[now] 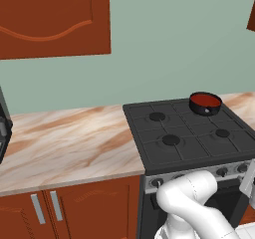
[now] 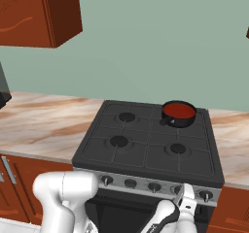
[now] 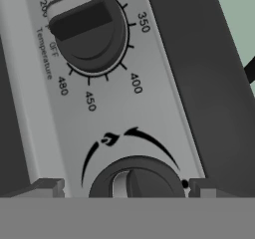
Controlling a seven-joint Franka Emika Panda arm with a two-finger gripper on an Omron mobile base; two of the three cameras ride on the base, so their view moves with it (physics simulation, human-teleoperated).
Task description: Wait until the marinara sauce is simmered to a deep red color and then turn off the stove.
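A small black pan (image 1: 204, 103) of deep red sauce (image 1: 204, 100) sits on the stove's (image 1: 194, 133) back right burner. Marble counter (image 1: 69, 143) lies to its left.

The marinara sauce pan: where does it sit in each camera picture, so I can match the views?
Left base view: the marinara sauce sits upper right, on the stove's back right burner.
Right base view: it sits right of centre, on that same back right burner.
Hand view: the sauce is not in it; two dark knobs on the silver front strip.
Shared landmark: the silver knob strip along the stove front.
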